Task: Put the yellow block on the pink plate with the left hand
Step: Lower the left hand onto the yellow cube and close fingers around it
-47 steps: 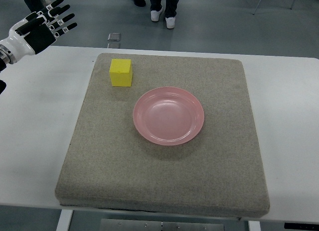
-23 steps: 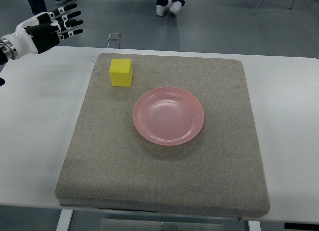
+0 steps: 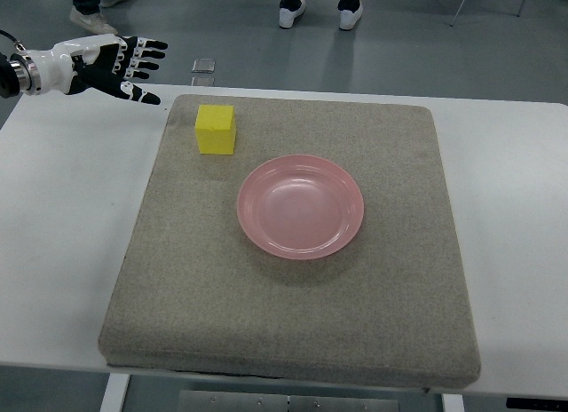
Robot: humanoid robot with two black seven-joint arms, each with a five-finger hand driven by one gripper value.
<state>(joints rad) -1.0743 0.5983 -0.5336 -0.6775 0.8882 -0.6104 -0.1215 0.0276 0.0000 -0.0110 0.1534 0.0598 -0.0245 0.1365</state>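
A yellow block (image 3: 216,129) sits near the far left corner of the grey mat (image 3: 293,323). The pink plate (image 3: 300,206) lies in the middle of the mat, to the right of the block and nearer to me, with nothing on it. My left hand (image 3: 124,64) reaches in from the left edge at the table's far left corner. Its fingers are spread and hold nothing. It hovers up and to the left of the block, about a hand's length away. The right arm does not show.
The mat lies on a white table (image 3: 62,234). Beyond the far edge, people's shoes (image 3: 319,14) stand on the grey floor, and a small metal floor plate (image 3: 203,66) lies close to the table.
My left hand has moved to the right and slightly toward the block, turning so the fingers point right. The people's feet on the floor have shifted.
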